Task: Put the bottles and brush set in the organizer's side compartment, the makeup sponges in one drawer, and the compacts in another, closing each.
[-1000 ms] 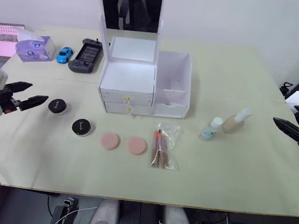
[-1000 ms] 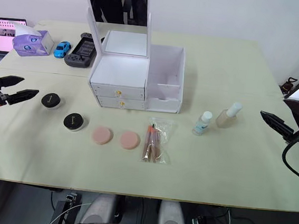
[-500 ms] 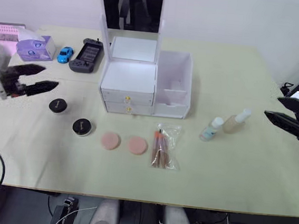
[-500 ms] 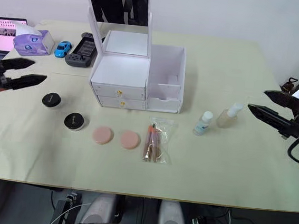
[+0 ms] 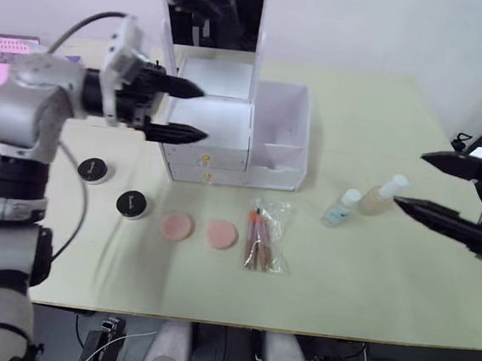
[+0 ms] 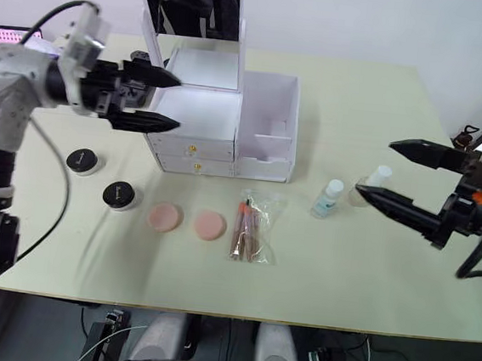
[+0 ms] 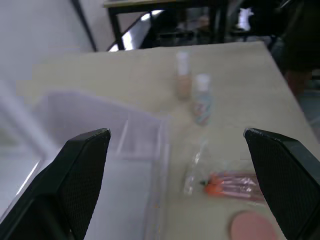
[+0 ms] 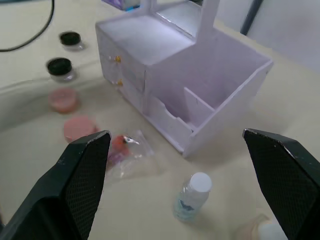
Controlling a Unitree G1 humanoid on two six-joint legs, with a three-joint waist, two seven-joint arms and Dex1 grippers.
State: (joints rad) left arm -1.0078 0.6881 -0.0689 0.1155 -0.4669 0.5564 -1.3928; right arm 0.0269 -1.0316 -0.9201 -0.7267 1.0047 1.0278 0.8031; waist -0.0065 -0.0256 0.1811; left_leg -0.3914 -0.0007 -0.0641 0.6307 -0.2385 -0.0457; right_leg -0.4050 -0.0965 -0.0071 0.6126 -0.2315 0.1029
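White organizer point(image 5: 228, 137) at upper centre of the frame, mirror lid upright, both gold-knobbed drawers shut. Side compartment point(image 5: 278, 137) on its right half, open-topped, low divider inside, nothing visible in it.

Left gripper point(image 5: 195, 112) raised at upper left, fingers spread wide, tips pointing at the organizer's top near the mirror base, holding nothing. Right gripper point(image 6: 377, 168) at the right edge, fingers spread wide too, tips flanking the beige bottle point(image 5: 383, 193) from the right without touching it.

Clear bottle point(image 5: 340, 207) with teal label just left of the beige one, right of centre, both standing on the table point(image 5: 368, 278) well clear of the organizer. Brush set point(image 5: 263, 237) in its clear bag below the organizer, centre of the frame, pink and brown handles inside. Two pink makeup sponges point(image 5: 198, 230) side by side just left of the bag. Two black compacts point(image 5: 112, 186) further left, one nearer the left edge and higher, the other lower and closer to the sponges.
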